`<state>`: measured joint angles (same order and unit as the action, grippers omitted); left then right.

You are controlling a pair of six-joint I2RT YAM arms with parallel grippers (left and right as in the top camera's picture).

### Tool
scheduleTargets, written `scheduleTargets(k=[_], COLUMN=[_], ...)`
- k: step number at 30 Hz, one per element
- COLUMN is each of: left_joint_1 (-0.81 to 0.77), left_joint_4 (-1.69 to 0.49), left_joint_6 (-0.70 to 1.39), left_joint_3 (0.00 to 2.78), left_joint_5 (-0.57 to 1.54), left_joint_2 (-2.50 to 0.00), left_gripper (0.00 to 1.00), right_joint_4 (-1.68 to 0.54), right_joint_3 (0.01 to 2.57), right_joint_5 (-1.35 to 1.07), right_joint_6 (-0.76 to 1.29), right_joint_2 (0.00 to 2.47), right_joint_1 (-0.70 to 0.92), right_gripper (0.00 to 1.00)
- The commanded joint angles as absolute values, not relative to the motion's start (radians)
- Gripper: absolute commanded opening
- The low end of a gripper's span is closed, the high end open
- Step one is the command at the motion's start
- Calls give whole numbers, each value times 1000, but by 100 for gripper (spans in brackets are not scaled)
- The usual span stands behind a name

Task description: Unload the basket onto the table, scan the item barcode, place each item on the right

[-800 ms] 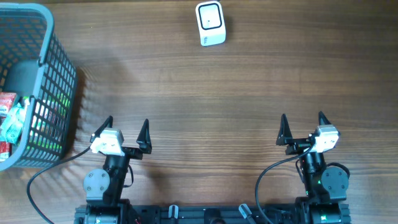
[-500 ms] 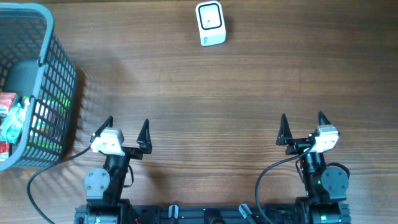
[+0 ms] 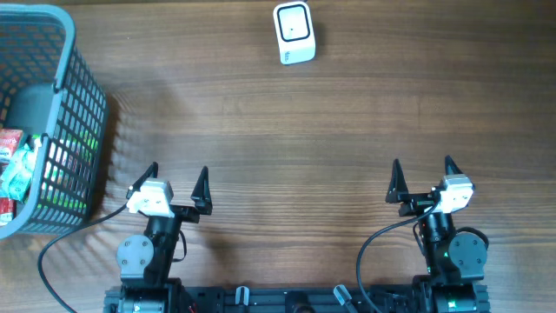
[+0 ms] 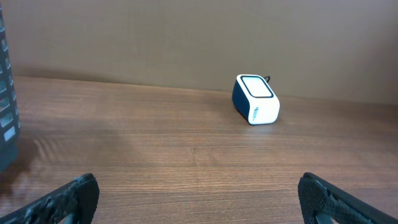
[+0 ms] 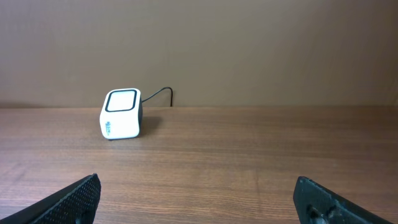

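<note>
1. Spread wide, the left gripper (image 3: 179, 169) hangs over the near edge of the desk (image 3: 287, 156), holding and touching nothing.
2. Toward the near right corner, the right gripper (image 3: 422, 163) mirrors it, equally splayed and empty, well apart from everything.
3. Both point at the far edge, so each wrist view looks across bare wood at the barcode scanner (image 3: 294, 32). I read this as a ready pose before any reach.
4. That scanner is a small white box with a dark-rimmed window. It sits at the far edge about midway along, window facing up, likely so either arm can pass an item over it.
5. Things to scan lie in the grey mesh basket (image 3: 82, 122) along the left edge, up to the far left corner. It holds red and pale green packets (image 3: 10, 156) beside a dark grey shape I cannot identify. No barcode is legible.
6. Since the basket is nearest the left gripper, I judge that arm the natural one to fetch a packet. Nothing is picked yet.
</note>
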<state>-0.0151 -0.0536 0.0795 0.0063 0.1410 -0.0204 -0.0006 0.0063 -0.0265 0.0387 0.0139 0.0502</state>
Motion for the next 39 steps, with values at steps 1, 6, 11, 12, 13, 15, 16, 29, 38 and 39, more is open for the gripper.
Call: scheduleTargets(k=[1, 6, 11, 12, 13, 15, 16, 29, 38, 39], left_joint_1=[-20, -20, -20, -20, -20, -20, -20, -20, -20, -20], left_joint_4=[-62, -62, -62, -62, -62, -62, -62, -62, -68, -68], left_joint_6=[60, 60, 60, 60, 60, 60, 60, 60, 56, 56], left_joint_3=[6, 6, 6, 6, 6, 6, 6, 6, 6, 6], left_joint_5=[167, 167, 167, 167, 167, 167, 167, 167, 113, 112], left_joint_2=[-23, -23, -23, -23, -23, -23, -23, -23, -23, -23], left_gripper=[100, 100, 100, 100, 100, 100, 100, 100, 100, 100], right_joint_4=[2, 2, 2, 2, 2, 2, 2, 2, 2, 2], right_joint_3=[5, 5, 5, 5, 5, 5, 5, 5, 5, 5], right_joint_5=[-46, -46, -46, -46, -46, -46, -46, -46, -46, -46], right_joint_6=[27, 26, 26, 27, 26, 27, 27, 26, 26, 26], right_joint_2=[16, 16, 16, 16, 16, 16, 16, 16, 16, 16], right_joint_1=[46, 46, 46, 46, 46, 46, 46, 46, 46, 46], right_gripper=[100, 99, 100, 100, 100, 100, 100, 100, 100, 100])
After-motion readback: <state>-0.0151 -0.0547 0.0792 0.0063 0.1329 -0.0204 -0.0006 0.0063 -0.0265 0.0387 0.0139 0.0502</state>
